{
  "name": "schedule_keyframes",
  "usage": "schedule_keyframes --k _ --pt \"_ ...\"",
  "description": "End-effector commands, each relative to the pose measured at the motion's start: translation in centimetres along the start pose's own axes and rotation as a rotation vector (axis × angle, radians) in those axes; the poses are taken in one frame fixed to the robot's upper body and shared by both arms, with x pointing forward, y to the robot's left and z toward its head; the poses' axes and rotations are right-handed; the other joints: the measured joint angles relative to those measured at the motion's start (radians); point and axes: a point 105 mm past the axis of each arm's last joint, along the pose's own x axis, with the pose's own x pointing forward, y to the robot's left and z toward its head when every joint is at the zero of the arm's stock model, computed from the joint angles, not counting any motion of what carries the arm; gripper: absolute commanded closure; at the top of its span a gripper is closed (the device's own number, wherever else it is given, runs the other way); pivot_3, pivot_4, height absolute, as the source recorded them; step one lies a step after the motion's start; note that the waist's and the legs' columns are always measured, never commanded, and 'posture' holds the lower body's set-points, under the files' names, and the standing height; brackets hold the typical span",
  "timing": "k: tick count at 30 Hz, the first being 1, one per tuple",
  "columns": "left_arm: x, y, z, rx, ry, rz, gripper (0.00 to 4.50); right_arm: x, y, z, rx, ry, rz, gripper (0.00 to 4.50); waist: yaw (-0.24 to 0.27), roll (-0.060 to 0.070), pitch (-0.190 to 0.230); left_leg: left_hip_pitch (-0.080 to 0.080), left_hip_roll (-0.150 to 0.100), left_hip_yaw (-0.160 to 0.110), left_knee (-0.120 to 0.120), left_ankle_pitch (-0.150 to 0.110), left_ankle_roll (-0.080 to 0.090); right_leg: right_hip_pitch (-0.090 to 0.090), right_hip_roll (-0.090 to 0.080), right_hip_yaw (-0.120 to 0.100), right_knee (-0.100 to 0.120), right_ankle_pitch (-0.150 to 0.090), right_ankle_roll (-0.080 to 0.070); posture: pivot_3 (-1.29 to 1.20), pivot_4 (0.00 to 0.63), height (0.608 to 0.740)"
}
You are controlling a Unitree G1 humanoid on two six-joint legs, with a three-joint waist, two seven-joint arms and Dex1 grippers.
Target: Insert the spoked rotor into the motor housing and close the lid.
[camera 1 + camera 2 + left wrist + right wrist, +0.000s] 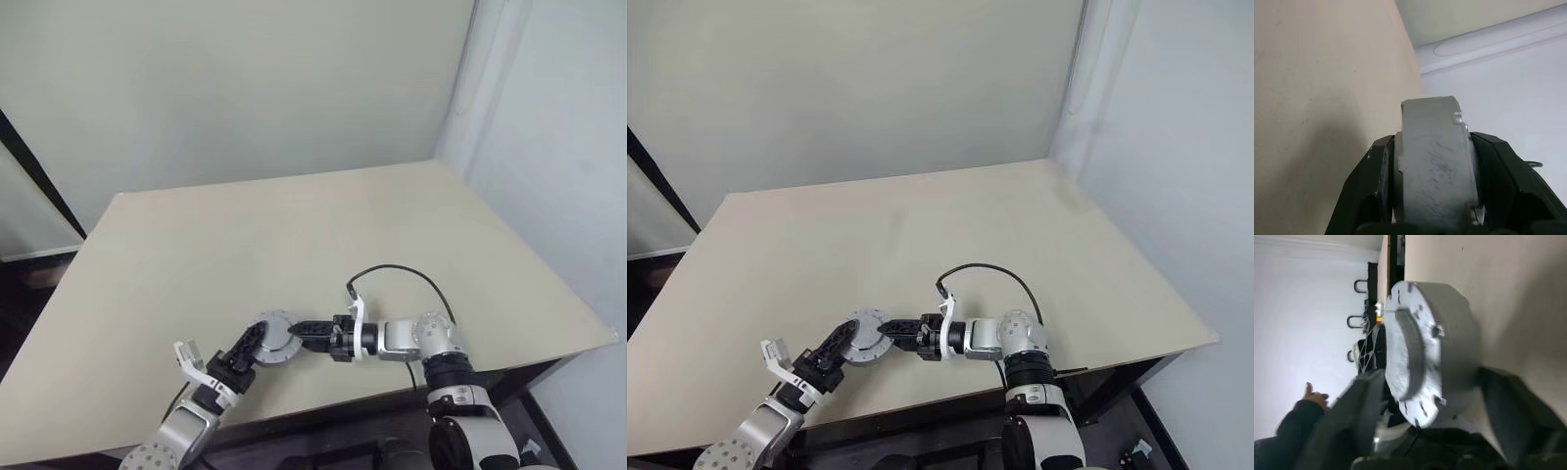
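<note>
Above the tabletop (pixel 294 225), the left gripper (pixel 263 343) clamps the grey motor housing (pixel 271 338) while the right gripper (pixel 299 335), jaws apart, should withdraw squarely.

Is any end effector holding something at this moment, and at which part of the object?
The left end effector clamps a grey round metal part across its flat faces. The right end effector's fingers straddle it, open.

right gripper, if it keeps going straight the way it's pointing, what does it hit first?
Most likely the round grey metal part, straight ahead of the right gripper and clamped in the left gripper. The right wrist view shows that part between the right gripper's spread fingers; whether they touch it is unclear.
</note>
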Motion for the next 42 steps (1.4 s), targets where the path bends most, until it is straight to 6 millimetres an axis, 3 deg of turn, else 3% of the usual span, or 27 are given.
schedule_keyframes --k 1,3,6,11,15,20,27,35,42 --pt "0.6 -1.1 0.6 0.036 -0.035 -0.050 2.49 1.5 2.2 1.2 -0.101 -0.098 0.065 0.49 0.002 0.000 0.000 0.000 0.000 0.000 0.000 0.000 0.000 0.000 0.000 0.000 0.000 0.000 0.000 0.00 0.000 0.740" --pt "0.6 -1.1 1.0 0.063 -0.058 -0.048 2.49 1.4 2.3 1.6 -0.161 -0.134 0.067 0.49 0.003 0.000 0.000 0.000 0.000 0.000 0.000 0.000 0.000 0.000 0.000 0.000 0.000 0.000 0.000 0.00 0.000 0.740" --pt "0.6 -1.5 3.3 0.154 -0.163 -0.041 2.49 1.1 2.6 2.2 -0.341 -0.198 0.058 0.49 0.003 0.000 0.000 0.000 0.001 0.000 0.000 0.000 0.000 0.000 0.001 0.000 0.000 0.000 0.000 0.00 0.000 0.740" --pt "-0.6 -2.3 8.9 0.406 -0.392 0.040 2.49 0.4 3.0 2.9 -0.694 -0.267 0.027 0.49 0.005 -0.001 0.000 0.000 0.001 0.000 0.001 0.000 0.000 0.000 0.001 0.000 0.000 0.000 0.000 0.00 0.000 0.740" --pt "-1.8 -2.1 12.1 0.592 -0.520 0.164 2.49 0.2 3.3 2.3 -0.992 -0.236 0.012 0.49 0.007 -0.003 -0.001 0.000 0.000 0.000 0.001 0.000 -0.001 0.000 0.001 0.000 0.000 0.000 0.000 0.00 0.000 0.740" --pt "-3.3 -0.8 14.7 0.768 -0.571 0.335 2.50 0.2 2.7 0.8 -1.338 -0.131 -0.014 0.49 0.009 -0.006 -0.001 0.000 0.000 0.000 0.000 0.000 -0.001 0.000 0.000 0.000 0.000 0.000 0.000 0.00 0.000 0.740" --pt "-3.0 0.6 14.6 0.797 -0.535 0.391 2.50 0.3 2.0 0.2 -1.460 -0.081 -0.031 0.49 0.016 -0.018 -0.002 0.000 0.000 -0.001 0.002 0.000 -0.001 0.001 0.000 0.000 0.000 0.000 0.000 0.00 0.000 0.740" --pt "-2.6 2.2 13.4 0.794 -0.470 0.435 2.50 0.3 1.6 0.3 -1.481 -0.079 -0.058 0.49 0.031 -0.020 -0.003 0.000 0.000 -0.001 0.002 0.000 -0.001 0.001 0.000 0.000 0.000 0.001 -0.001 0.00 0.000 0.740" --pt "-3.6 3.0 13.6 0.822 -0.491 0.506 0.16 0.4 1.4 0.3 -1.488 -0.067 -0.072 0.49 0.031 -0.020 -0.003 0.002 0.000 -0.001 0.002 0.000 -0.001 0.003 0.000 0.000 0.001 0.002 -0.002 0.00 0.000 0.740"
